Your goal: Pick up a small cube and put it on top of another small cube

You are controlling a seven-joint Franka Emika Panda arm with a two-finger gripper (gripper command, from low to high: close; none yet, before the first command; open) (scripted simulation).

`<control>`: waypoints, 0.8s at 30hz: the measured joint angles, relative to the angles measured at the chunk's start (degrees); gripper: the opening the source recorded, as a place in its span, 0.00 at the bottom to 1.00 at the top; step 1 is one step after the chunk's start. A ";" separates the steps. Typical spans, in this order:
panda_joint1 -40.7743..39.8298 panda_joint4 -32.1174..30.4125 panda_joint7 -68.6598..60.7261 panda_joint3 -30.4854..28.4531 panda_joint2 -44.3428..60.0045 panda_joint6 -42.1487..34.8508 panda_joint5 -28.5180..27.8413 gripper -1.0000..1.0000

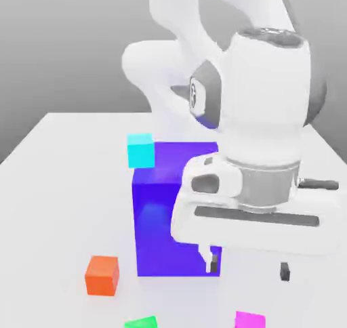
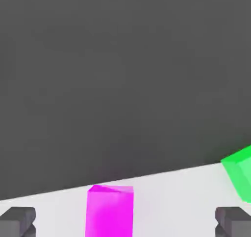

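Honestly, we've got the gripper [image 1: 247,265] spread fully wide and empty, hovering above the small magenta cube [image 1: 249,320], which sits right at the desk [image 1: 47,177] front edge. A sloppy descent could nudge it off. The green cube [image 1: 141,322] is near; the big blue block [image 1: 162,218] crowds behind.

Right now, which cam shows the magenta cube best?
Hand view: the magenta cube sits large between the open gripper's fingertips. In the exterior view just its top peeks in at the frame's lower edge.
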 joint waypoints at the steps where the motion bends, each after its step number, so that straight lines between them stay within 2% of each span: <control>1: 0.40 0.05 0.76 -0.01 2.06 0.61 -0.04 0.50; 6: 2.48 1.65 3.35 -1.75 12.41 6.83 -1.75 0.50; 7: 2.89 2.03 3.66 -2.24 14.17 8.17 -2.14 0.00; 13: 3.07 2.23 3.84 -2.46 15.06 8.92 -2.36 0.00; 18: 1.65 0.53 2.29 -0.63 7.56 3.10 -0.27 0.00; 24: -6.62 0.24 -2.90 -3.91 1.38 -2.50 4.03 0.00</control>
